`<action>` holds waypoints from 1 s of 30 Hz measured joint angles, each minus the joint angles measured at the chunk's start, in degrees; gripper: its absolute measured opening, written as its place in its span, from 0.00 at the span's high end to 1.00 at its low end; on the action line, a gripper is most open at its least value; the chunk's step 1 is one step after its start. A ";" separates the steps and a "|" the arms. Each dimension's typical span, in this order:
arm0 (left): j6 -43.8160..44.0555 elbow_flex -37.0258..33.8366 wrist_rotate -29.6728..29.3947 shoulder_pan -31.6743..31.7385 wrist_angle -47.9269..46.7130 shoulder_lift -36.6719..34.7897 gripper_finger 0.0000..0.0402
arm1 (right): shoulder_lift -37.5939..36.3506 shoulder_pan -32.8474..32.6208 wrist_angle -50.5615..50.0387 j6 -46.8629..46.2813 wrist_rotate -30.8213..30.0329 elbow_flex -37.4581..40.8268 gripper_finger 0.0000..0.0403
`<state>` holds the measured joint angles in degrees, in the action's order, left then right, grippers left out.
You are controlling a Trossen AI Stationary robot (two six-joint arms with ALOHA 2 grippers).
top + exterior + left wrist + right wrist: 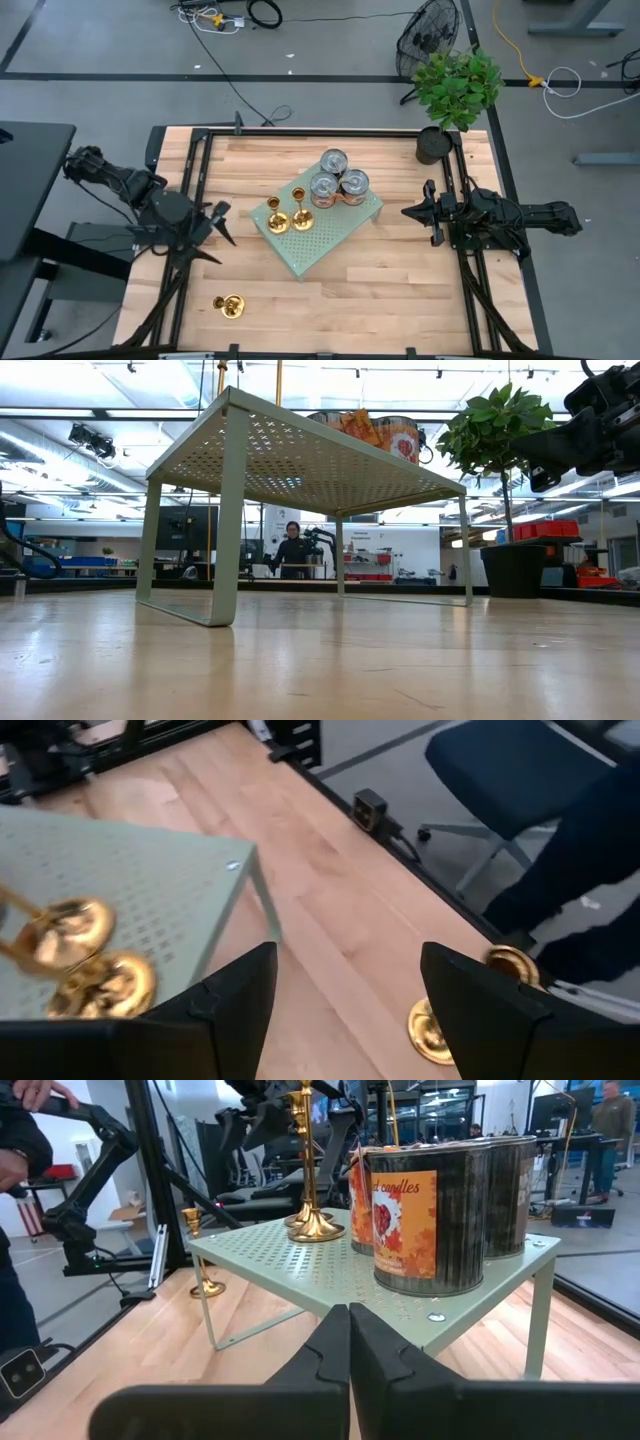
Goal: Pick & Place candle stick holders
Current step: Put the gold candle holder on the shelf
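Observation:
Two gold candle stick holders (288,217) stand by their round bases on the near-left part of a pale green perforated stand (330,240); the left wrist view shows their bases (85,955). A third holder (230,305) stands on the wooden table near its front left, also seen past my left fingers (450,1015) and in the right wrist view (203,1252). My left gripper (225,225) hovers open left of the stand, tipped downward, nothing between its fingers (345,1020). My right gripper (410,211) rests shut at the table's right side, pointing level at the stand (350,1345).
Three labelled tin cans (335,182) crowd the stand's far end (425,1215). A potted plant (455,90) sits at the far right corner. Black frame rails (190,200) run along both table sides. Bare wood lies in front of the stand (380,300). A person's dark sleeve (25,1140) shows beyond the table.

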<state>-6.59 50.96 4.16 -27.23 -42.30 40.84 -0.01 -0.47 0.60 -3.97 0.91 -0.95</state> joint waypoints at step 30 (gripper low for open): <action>1.55 0.00 -1.38 -15.19 -3.85 6.42 0.36 | 0.00 0.02 -0.02 0.00 0.00 0.02 0.99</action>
<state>-5.04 50.96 2.79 -42.41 -46.15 47.26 -0.01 -0.45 0.58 -3.97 0.91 -0.93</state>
